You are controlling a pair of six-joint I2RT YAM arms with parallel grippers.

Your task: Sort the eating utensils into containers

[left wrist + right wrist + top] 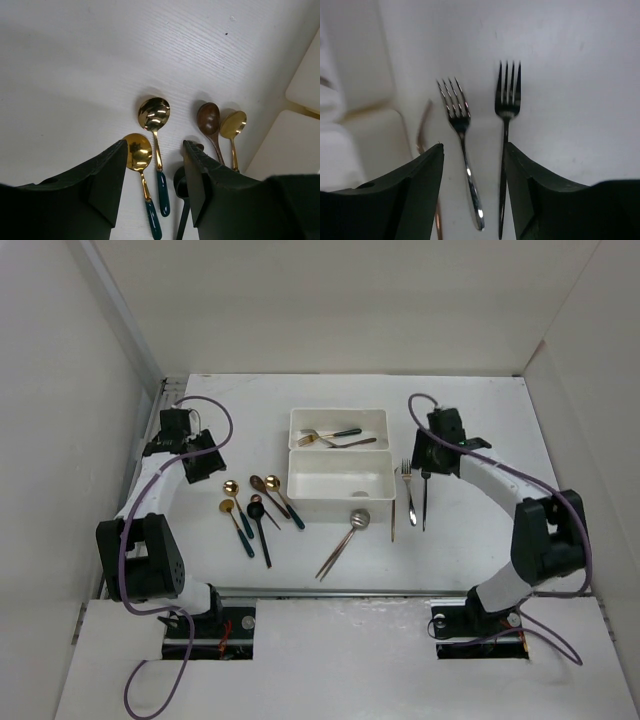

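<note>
1. The near tray [341, 480] holds nothing. The far tray [372, 420] butts against its far side and holds a few utensils [335, 437], so by my reading most of the sort remains.

2. The spoons [255, 505] lie loose on the counter [480, 410] to the left of the near tray, bowls pointing away from the arms. Your left fingers [107, 175] hang over them, spread apart and gripping nothing. A gold spoon [154, 112] shows in the gap. The spread looks set to straddle one handle, but the neighbours lie close and one could be caught with it.

3. A silver fork [454, 107] and a black fork [507, 95] lie side by side to the right of the near tray, tines pointing away. A copper piece [422, 130] lies between them and the tray; I cannot tell its type. Your right fingers [422, 175] are likewise apart and empty above the two forks, with the silver handle running between them.

4. A silver spoon [359, 519] lies just in front of the near tray, with thin pieces beside it.

5. Each group sits on its own arm's side of the tray, which suits short carries.
</note>
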